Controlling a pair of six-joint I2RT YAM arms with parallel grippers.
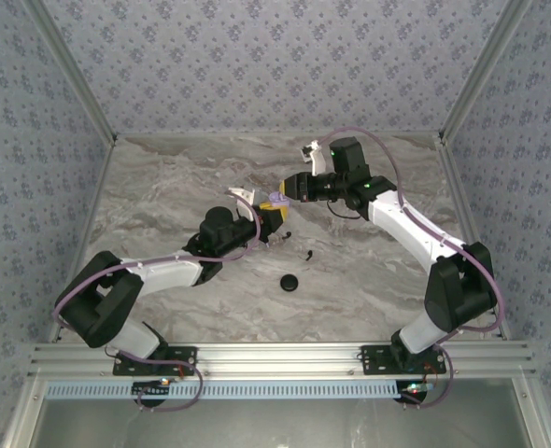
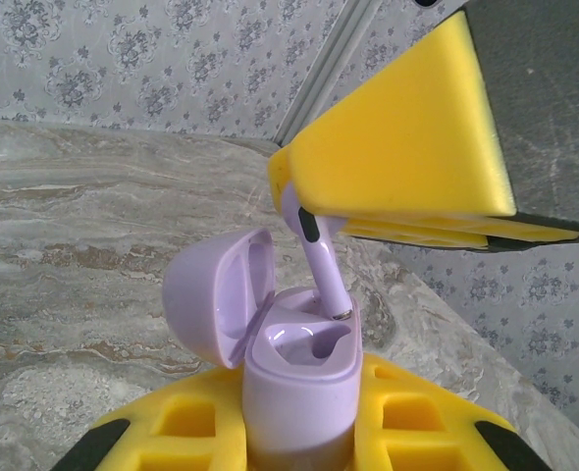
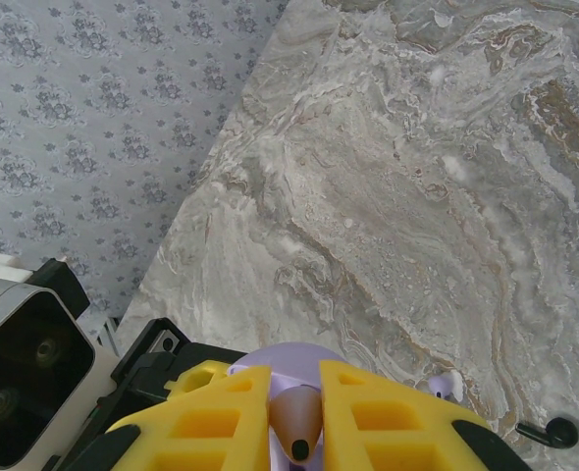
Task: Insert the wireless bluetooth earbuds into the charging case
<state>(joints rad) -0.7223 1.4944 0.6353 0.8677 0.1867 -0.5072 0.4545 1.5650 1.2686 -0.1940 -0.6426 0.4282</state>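
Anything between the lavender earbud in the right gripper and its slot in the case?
Nothing visible. The pale lavender stemmed earbud, pinched by the right gripper, has its stem tip at the open slot of the lavender plastic charging case held by the left gripper. The hinged lid tilts back, clear.

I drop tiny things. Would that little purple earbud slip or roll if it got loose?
Probably slippery: the earbud looks smooth and glossy. Its thin, round stem would likely let it roll or wobble. It seems light, since the right gripper pinches it by the top alone.
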